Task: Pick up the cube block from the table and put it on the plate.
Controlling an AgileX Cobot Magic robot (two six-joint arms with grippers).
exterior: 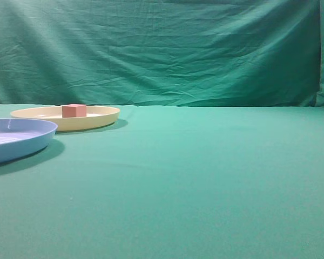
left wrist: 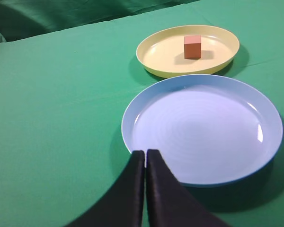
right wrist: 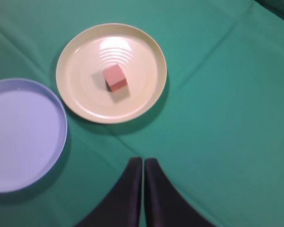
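Your cube block (right wrist: 114, 77) is sitting near the middle of the cream plate (right wrist: 146, 49), far left on the table (exterior: 205, 172). The blue plate (left wrist: 203, 127) is lying just nearer. Both grippers, left gripper (left wrist: 146, 158) and right gripper (right wrist: 143, 164), are hanging with jaws together, empty.

No legible text or markings anywhere.

All I can see of my machine is its two pincers. The left pincer (left wrist: 145, 153) shows as a pair of matte black fingers, smooth and unmarked, broad at the base and curving to narrow tips. The right pincer (right wrist: 143, 161) looks identical: plain black, the same flared, tapering outline, no screws or cables visible.
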